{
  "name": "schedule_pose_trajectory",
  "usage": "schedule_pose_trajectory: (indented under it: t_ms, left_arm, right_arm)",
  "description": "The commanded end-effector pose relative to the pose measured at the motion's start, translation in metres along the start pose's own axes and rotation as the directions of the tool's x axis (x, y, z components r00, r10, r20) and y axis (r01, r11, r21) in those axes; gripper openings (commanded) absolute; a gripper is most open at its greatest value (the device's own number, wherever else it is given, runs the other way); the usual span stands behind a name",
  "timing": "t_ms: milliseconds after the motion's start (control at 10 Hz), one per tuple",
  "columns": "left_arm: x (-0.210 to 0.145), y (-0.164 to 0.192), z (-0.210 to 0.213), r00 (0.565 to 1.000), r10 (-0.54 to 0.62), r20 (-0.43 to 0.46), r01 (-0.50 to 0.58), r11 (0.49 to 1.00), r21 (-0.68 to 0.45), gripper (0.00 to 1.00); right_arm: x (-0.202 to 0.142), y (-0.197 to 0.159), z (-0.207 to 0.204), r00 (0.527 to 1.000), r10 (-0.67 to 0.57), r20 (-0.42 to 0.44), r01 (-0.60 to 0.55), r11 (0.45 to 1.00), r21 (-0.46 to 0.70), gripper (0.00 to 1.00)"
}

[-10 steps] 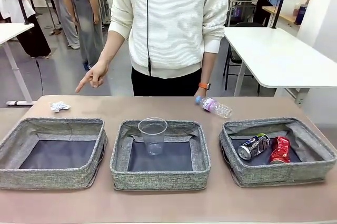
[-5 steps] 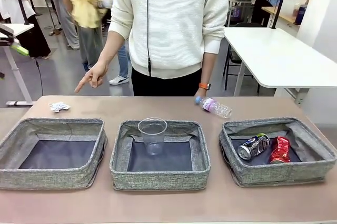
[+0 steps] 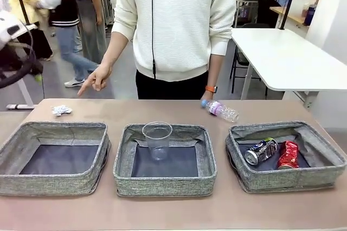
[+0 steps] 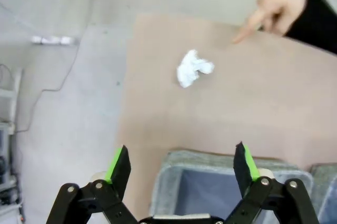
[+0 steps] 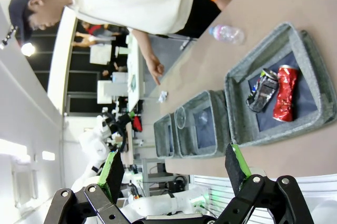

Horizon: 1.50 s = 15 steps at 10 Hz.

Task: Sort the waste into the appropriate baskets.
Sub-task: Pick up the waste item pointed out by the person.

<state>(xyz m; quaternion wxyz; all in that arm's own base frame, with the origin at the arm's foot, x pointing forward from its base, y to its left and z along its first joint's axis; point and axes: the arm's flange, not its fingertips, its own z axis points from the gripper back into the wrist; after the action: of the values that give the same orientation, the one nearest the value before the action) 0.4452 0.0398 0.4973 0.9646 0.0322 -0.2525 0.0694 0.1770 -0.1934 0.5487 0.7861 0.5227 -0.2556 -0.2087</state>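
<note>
Table (image 3: 162,209) carries 3 baskets in a row. The left basket (image 3: 54,182) is nearest the left gripper (image 4: 181,150), which is spread and holds nothing over its far rim. Right gripper (image 5: 172,153) spread, holds nothing, high off the table. Middle basket (image 3: 162,185): clear cup (image 3: 158,140) upright at the far wall. Right basket (image 3: 287,179): blue-silver can (image 3: 261,151) beside red can (image 3: 288,155). Bottle (image 3: 221,110) lies behind the right basket. Crumpled paper (image 3: 61,110) sits behind the left basket, with the person's hand (image 3: 97,77) pointing above it.

I see a brown desk (image 3: 173,212) in front; behind its far edge stands a person in a white ribbed sweater (image 3: 179,19) with an orange watch (image 3: 210,88). A white table (image 3: 287,60) sits off right; far left, a passer-by in jeans (image 3: 73,52) is mid-stride on the grey floor (image 3: 49,91).
</note>
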Motion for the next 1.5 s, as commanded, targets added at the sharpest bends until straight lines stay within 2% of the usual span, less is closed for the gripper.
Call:
schedule_pose_trajectory:
  t_ms: [0, 200, 300, 400, 600, 800, 900, 1200, 1400]
  left_arm:
    - [0.011, 0.001, 0.015, 0.999, 0.042, 0.002, -0.041, 0.995, -0.09, 1.0]
    - [0.011, 0.001, 0.015, 0.999, 0.042, 0.002, -0.041, 0.995, -0.09, 1.0]
    - [0.003, -0.001, 0.002, 1.0, 0.014, 0.0, -0.014, 1.0, -0.022, 1.0]
    - [0.009, 0.0, -0.015, 0.998, -0.033, -0.055, 0.03, 0.998, -0.046, 1.0]
    - [0.025, 0.002, -0.051, 0.996, -0.021, -0.085, 0.013, 0.996, -0.089, 1.0]
    - [0.037, -0.001, -0.078, 0.996, -0.014, -0.093, 0.007, 0.997, -0.081, 1.0]
    - [0.043, 0.0, -0.086, 0.998, -0.012, -0.066, 0.008, 0.998, -0.059, 1.0]
    - [0.063, 0.004, -0.11, 0.999, 0.031, 0.037, -0.027, 0.994, -0.11, 1.0]
    - [0.075, 0.006, -0.139, 0.997, 0.066, 0.031, -0.062, 0.991, -0.118, 1.0]
  right_arm:
    - [0.001, 0.0, 0.002, 1.0, 0.02, 0.005, -0.021, 1.0, 0.012, 1.0]
    - [0.001, 0.0, 0.002, 1.0, 0.02, 0.005, -0.021, 1.0, 0.012, 1.0]
    - [0.001, 0.0, 0.002, 1.0, 0.02, 0.005, -0.021, 1.0, 0.012, 1.0]
    - [0.001, 0.0, 0.002, 1.0, 0.02, 0.005, -0.021, 1.0, 0.012, 1.0]
    - [0.001, 0.0, 0.002, 1.0, 0.02, 0.005, -0.021, 1.0, 0.012, 1.0]
    - [0.001, 0.0, 0.002, 1.0, 0.02, 0.005, -0.021, 1.0, 0.012, 1.0]
    - [0.001, 0.0, 0.002, 1.0, 0.02, 0.005, -0.021, 1.0, 0.012, 1.0]
    - [0.001, 0.0, 0.002, 1.0, 0.02, 0.005, -0.021, 1.0, 0.012, 1.0]
    - [0.001, 0.0, 0.002, 1.0, 0.02, 0.005, -0.021, 1.0, 0.012, 1.0]
